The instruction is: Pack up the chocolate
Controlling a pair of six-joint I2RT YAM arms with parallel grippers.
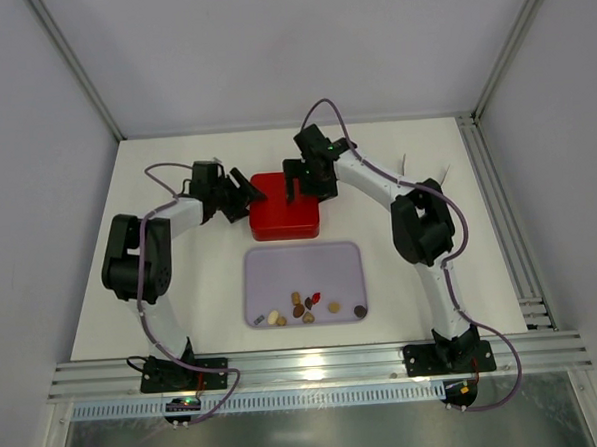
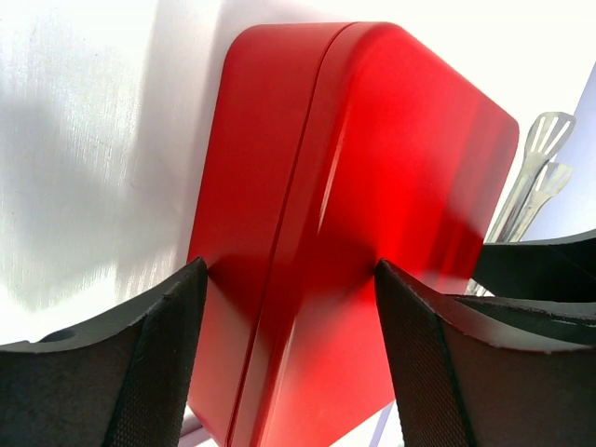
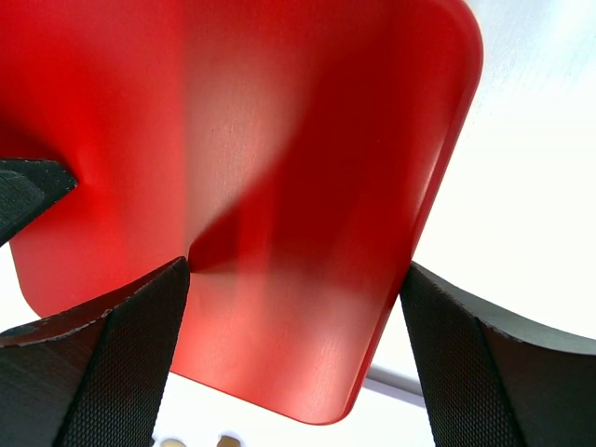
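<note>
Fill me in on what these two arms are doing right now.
Both arms are at the red box, which is closed. The left gripper is open at its left side and the right gripper is open over its right side; neither grips it. The chocolates all lie on the lilac tray, so none is packed yet.

No readable text, labels, brands or numbers on anything in view
</note>
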